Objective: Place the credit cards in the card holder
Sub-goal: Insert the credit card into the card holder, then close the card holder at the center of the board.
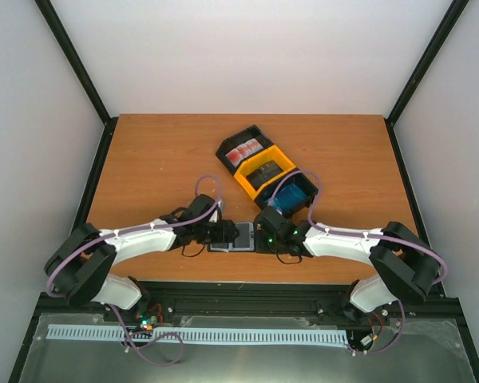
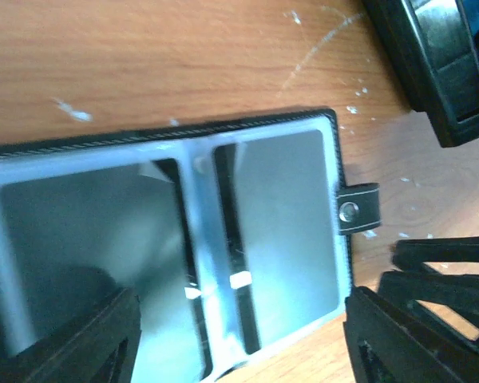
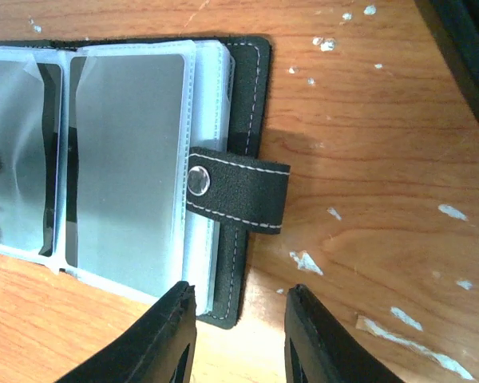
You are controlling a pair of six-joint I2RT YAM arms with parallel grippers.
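Presenting the card holder [image 1: 241, 237] open at six o'clock on the table [image 1: 160, 159], clear pockets [image 2: 283, 215] up and seemingly empty. Straddling it with the left gripper [image 2: 239, 327], fingers spread wide. Bracketing its clasp-side cover with the right gripper [image 3: 238, 335], fingers parted, pinching nothing. Finding the credit cards [image 1: 290, 196] in bins [image 1: 259, 185] toward one o'clock. Judging next: fetch one card, aim at a pocket mouth. Showing cards from above only; showing the clasp tab [image 3: 239, 194] clearly from the wrists only.

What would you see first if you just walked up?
An open black card holder with clear pockets lies on the table, at its near edge, between the left gripper and right gripper. Behind it sits a row of black and yellow bins, with blue cards in the nearest one.
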